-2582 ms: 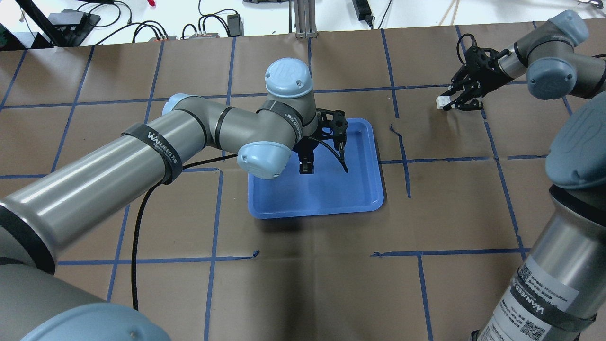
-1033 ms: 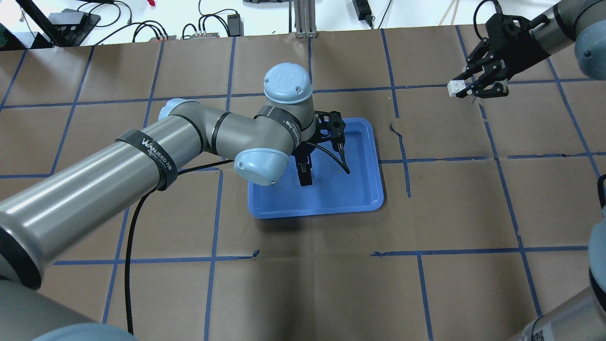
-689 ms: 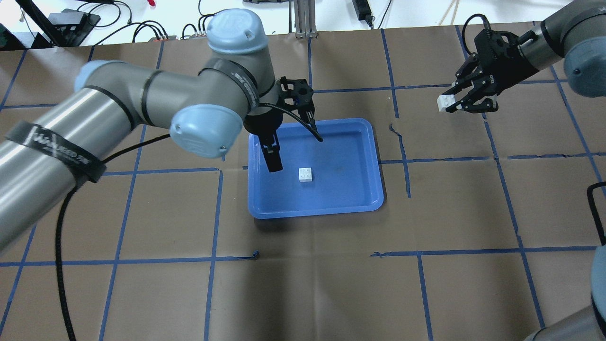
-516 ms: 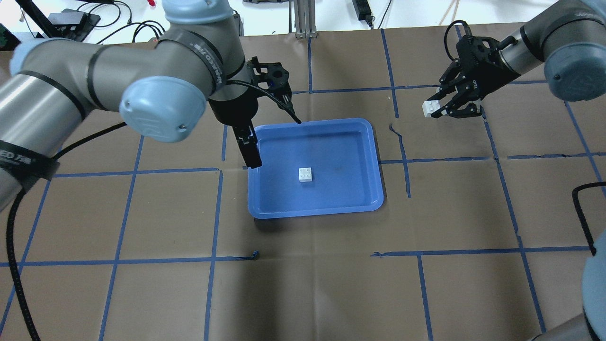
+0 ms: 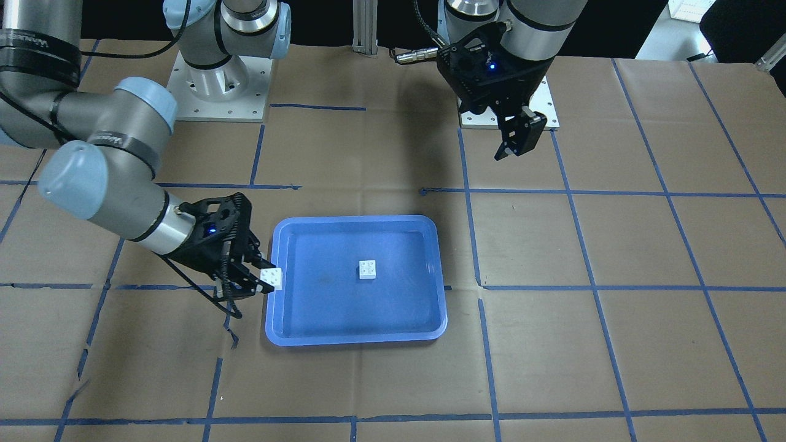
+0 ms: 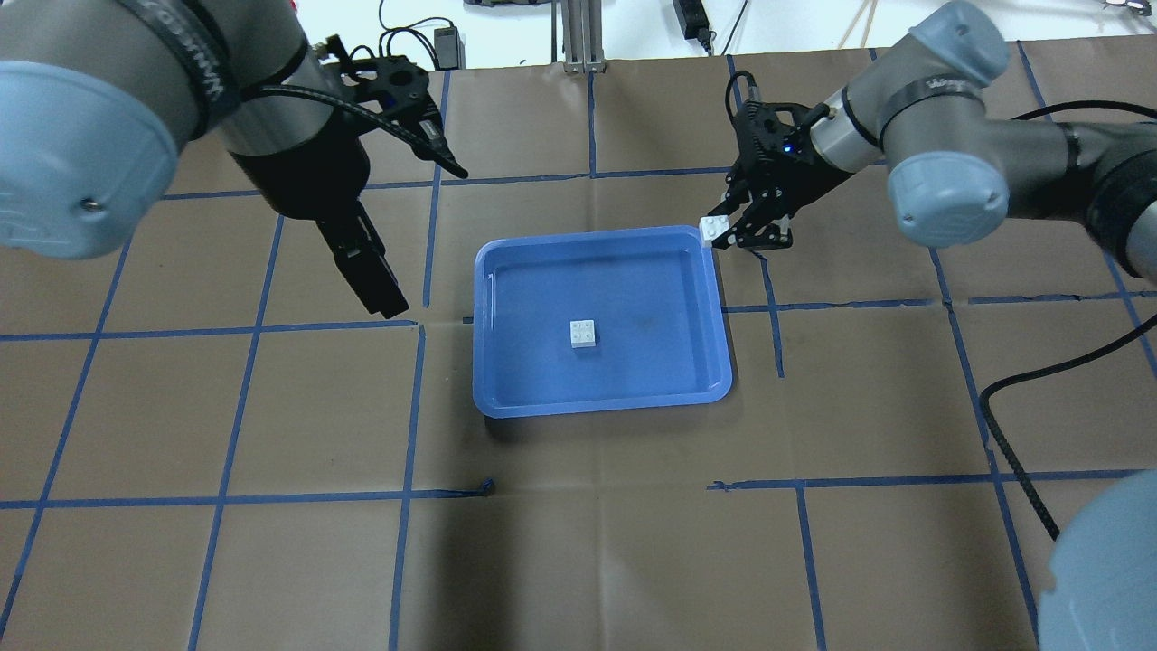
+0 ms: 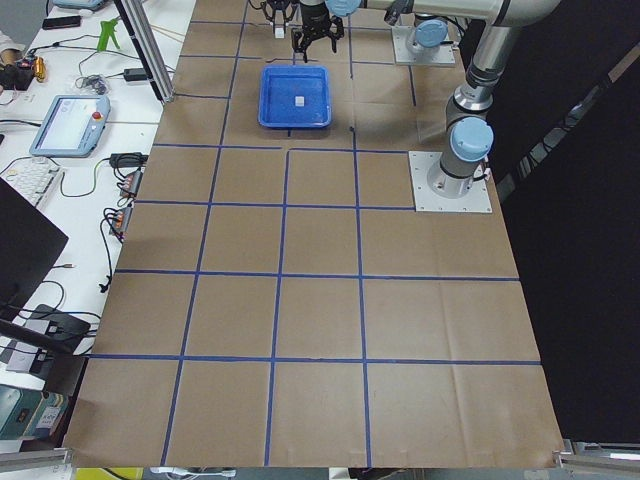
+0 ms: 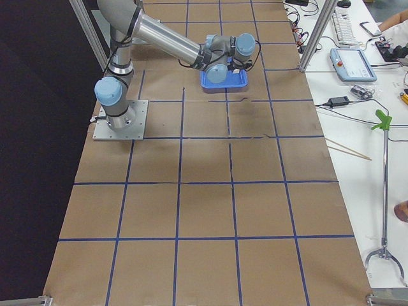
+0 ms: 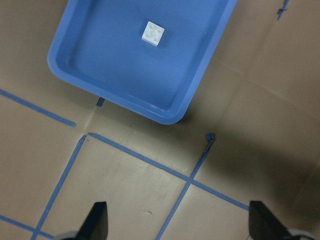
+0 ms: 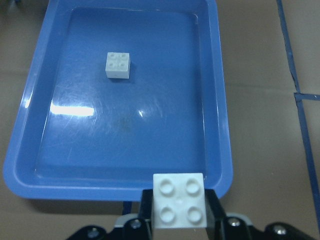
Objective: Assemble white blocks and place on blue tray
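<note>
One white block [image 6: 583,334] lies studs up near the middle of the blue tray [image 6: 651,307]; it also shows in the front view [image 5: 368,269] and both wrist views [image 9: 153,33] [image 10: 118,65]. My right gripper [image 6: 723,237] is shut on the second white block [image 6: 710,231], held studs up just above the tray's far right corner [image 5: 271,278] [image 10: 179,200]. My left gripper [image 6: 380,298] is open and empty, raised over the table left of the tray; its fingertips [image 9: 97,220] stand wide apart.
The table is brown paper with a blue tape grid [image 6: 416,407]. The tray [image 5: 331,307] sits at its middle. A black cable [image 6: 1012,434] hangs from my right arm over the table's right side. Both arm bases [image 5: 218,92] stand at the near edge.
My left gripper let go of a white block on the tray, rose and drew back to the left. My right gripper carried its block from the far right to the tray's corner.
</note>
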